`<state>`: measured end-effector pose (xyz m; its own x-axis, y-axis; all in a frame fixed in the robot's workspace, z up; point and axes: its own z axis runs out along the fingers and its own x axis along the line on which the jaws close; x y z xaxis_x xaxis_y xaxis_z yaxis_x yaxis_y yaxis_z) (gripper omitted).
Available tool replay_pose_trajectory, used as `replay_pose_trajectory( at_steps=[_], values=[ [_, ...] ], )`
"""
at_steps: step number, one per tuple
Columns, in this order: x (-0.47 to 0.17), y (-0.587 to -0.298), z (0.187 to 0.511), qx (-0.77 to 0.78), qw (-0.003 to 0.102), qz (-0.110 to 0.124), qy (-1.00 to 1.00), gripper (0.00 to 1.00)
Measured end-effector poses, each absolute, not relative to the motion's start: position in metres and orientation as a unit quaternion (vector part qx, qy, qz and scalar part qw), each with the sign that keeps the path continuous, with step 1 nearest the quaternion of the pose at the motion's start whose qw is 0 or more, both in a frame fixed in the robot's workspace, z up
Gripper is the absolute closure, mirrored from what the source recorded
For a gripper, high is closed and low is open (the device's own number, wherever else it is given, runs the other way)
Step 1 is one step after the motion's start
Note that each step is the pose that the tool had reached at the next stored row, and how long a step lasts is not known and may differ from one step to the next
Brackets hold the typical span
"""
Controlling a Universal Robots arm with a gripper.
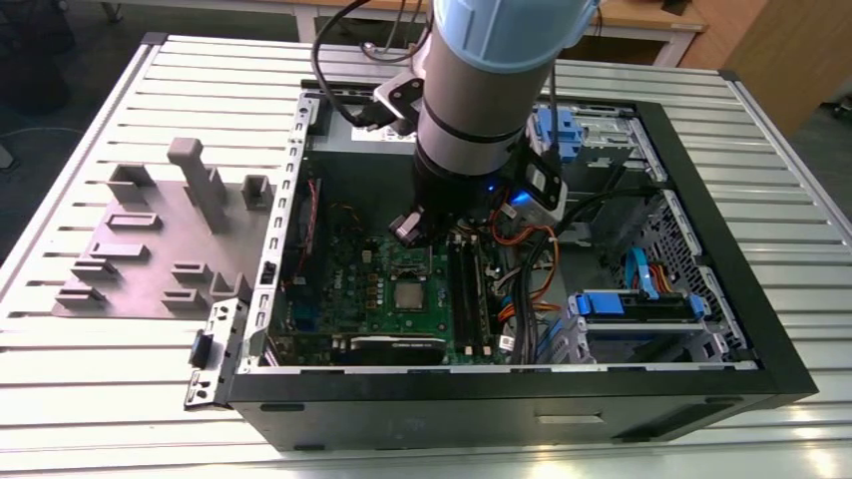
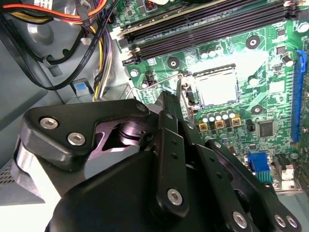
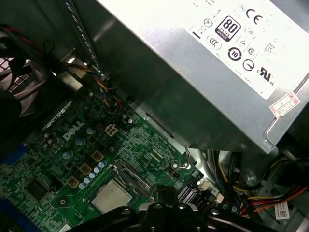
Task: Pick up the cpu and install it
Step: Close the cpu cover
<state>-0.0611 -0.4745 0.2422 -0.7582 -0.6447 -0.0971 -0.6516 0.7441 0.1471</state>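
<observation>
**Already in the socket: the cpu lies flat beneath a hovering gripper**

Nearest the wrist cameras, the black gripper (image 2: 176, 104) is held low over the motherboard (image 2: 270, 63), close beside the socket. It is closed, and nothing is seen to be carried in it. It is judged to be kept upright and clear of the board so that nothing is knocked.

Just beyond it, the cpu (image 3: 110, 197) is seen lying level inside the socket frame (image 3: 129, 180), dull metal face upward, as a chip must lie to seat. Whether the frame is clamped over it cannot be told.

In the second wrist view the chip's face is washed out by glare, and the dark memory slots (image 2: 203, 29) are shown beyond it. The first wrist view gives that face plainly, with the grey power supply (image 3: 193, 72) behind.

The exterior view adds the wider setting. The arm (image 1: 480, 90) is brought down from the upper centre of the frame into the open computer case (image 1: 692, 379). On the exterior view's left, a grey plastic fixture (image 1: 147, 249) rests on the slotted table (image 1: 799, 249).
</observation>
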Motion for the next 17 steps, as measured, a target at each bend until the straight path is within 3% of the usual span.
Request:
replay_pose_trajectory(
  at_steps=[17],
  values=[
    [-0.0611,-0.482,0.2421,-0.35,0.02,0.086,0.932,0.89]
  ],
)
